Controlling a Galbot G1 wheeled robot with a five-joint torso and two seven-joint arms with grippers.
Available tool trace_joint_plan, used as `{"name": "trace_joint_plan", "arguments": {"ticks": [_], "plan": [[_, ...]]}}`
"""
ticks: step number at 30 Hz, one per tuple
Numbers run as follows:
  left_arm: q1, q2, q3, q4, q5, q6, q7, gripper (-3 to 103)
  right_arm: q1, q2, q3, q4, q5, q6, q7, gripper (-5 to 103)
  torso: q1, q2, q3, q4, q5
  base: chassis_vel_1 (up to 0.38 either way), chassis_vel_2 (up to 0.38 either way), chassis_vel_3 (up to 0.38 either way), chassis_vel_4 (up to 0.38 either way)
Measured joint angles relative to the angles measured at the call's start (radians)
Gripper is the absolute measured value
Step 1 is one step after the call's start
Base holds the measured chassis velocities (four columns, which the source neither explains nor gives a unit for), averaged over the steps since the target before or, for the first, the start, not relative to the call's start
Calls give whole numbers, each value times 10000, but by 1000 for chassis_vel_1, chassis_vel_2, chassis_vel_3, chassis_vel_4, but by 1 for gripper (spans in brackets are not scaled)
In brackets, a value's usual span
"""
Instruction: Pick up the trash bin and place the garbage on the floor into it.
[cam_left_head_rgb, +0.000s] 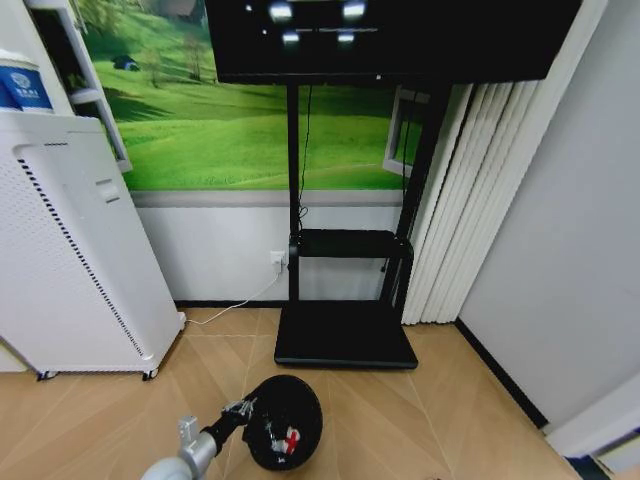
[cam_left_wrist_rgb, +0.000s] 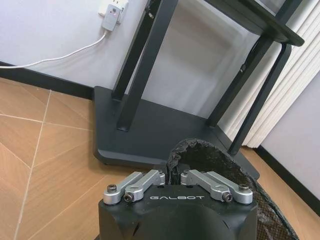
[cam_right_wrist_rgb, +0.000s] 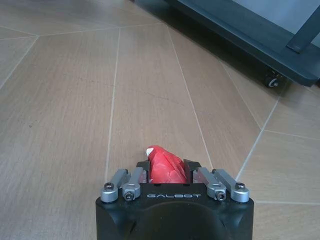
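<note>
My left gripper (cam_left_head_rgb: 240, 408) is closed on the rim of the trash bin (cam_left_head_rgb: 285, 420), the two fingers pinching the thin black mesh edge between them. In the head view the bin is low in front of me, over the wooden floor (cam_left_head_rgb: 430, 410), just before the black base plate of the TV stand (cam_left_head_rgb: 345, 335). Inside the bin I see a small red-and-white wrapper (cam_left_head_rgb: 290, 438). In the left wrist view the mesh rim (cam_left_wrist_rgb: 200, 150) goes up between my fingers, and behind it the stand's legs and a white power adapter (cam_left_wrist_rgb: 111, 17) on the wall.

My right gripper (cam_right_wrist_rgb: 167, 172) is above the wood floor and is closing around a red piece (cam_right_wrist_rgb: 165, 165) of garbage; the crumpled red thing sits between both fingers and sticks out a little in front of them
</note>
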Motion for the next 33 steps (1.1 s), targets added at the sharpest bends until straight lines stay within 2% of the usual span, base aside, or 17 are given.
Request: {"name": "trace_joint_plan", "arguments": {"ticks": [5,11,14,17,18,20,21,23,28,31,33], "plan": [[34,-3,17,-4,33,-12,34,7,-155,-8,120,44,15,3,-55,34,0,0,0,0,-2,0,0,0,0],[-96,82,13,11,-5,-23,33,7,-402,-260,532,695,-10,-26,10,34,1,-1,2,-6,13,0,0,0,0],[-312,222,12,65,-167,6,26,7,-598,-625,1172,1701,-218,-29,148,33,2,-1,2,-9,0,0,0,0,0],[-377,420,-22,105,-256,53,28,7,-347,-1017,1430,2663,-338,-28,172,33,2,-2,2,-4,12,0,0,0,0],[-377,420,-22,105,-256,53,28,7,-347,-1017,1430,2663,-338,-28,172,33,2,-2,2,-4,12,0,0,0,0],[-458,544,-51,212,-334,107,25,7,189,-1567,1244,3728,-425,-26,213,33,2,-2,2,-3,-6,0,0,0,0],[-458,544,-51,212,-334,107,25,7,189,-1567,1244,3728,-425,-26,213,33,2,-2,2,-3,-6,0,0,0,0],[-595,575,9,388,-401,168,0,7,886,-1902,944,4825,-461,-25,249,33,3,-2,2,0,2,0,0,0,0],[-1374,744,807,563,-719,325,-11,7,1905,-2353,533,6831,-74,-25,300,33,2,-5,3,3,-2,0,0,0,0],[-1506,772,915,576,-777,345,-5,7,2009,-2407,488,7069,-67,-25,296,33,2,-5,3,3,-2,0,0,0,0],[-2776,895,1841,725,-1272,453,-68,7,2793,-2867,57,8776,-58,-25,246,33,2,-4,2,-4,1,0,0,0,0]]}}
